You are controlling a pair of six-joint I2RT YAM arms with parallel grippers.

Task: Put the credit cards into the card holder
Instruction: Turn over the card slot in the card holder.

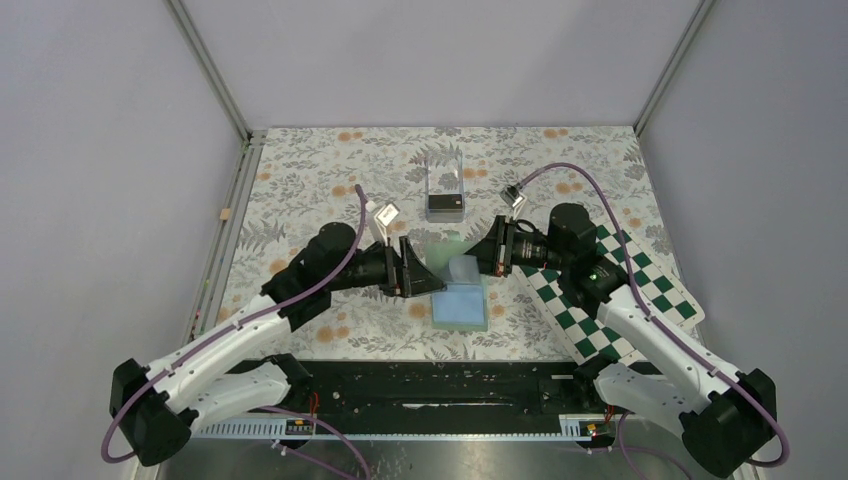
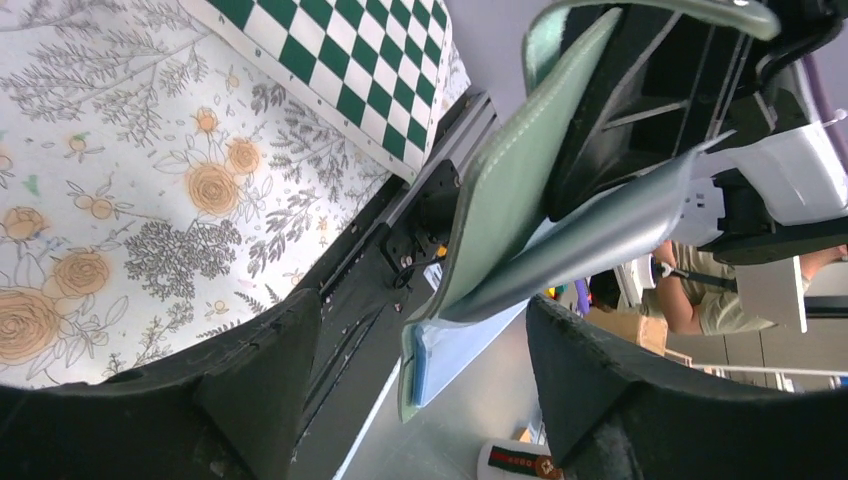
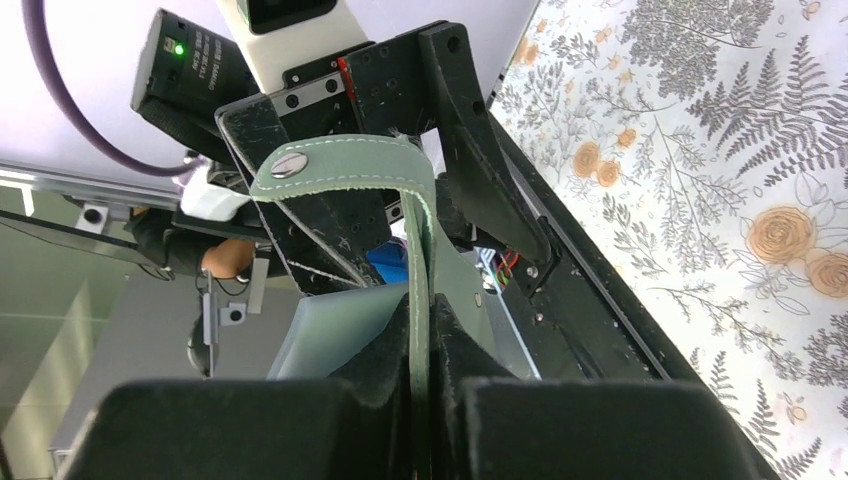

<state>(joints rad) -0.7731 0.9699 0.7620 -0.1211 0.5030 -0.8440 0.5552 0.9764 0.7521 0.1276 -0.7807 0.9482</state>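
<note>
The sage-green card holder (image 1: 462, 305) is held open in the air above the table's middle, its pale blue pockets facing up and one flap raised. My right gripper (image 1: 482, 258) is shut on that flap; in the right wrist view the green leather (image 3: 420, 250) is pinched between the pads of the right gripper (image 3: 418, 330), with the snap strap (image 3: 340, 165) curling above. My left gripper (image 1: 418, 268) stands open just left of the card holder (image 2: 500, 190), and the left gripper (image 2: 420, 320) has nothing between its fingers. A black slab that looks like the credit cards (image 1: 445, 207) sits at the foot of the clear box.
The clear acrylic box (image 1: 444, 178) stands behind the wallet. A green-and-white chequered board (image 1: 620, 290) lies at the right under the right arm. A black rail (image 1: 440, 385) runs along the near table edge. The floral cloth (image 1: 300, 180) covers the table.
</note>
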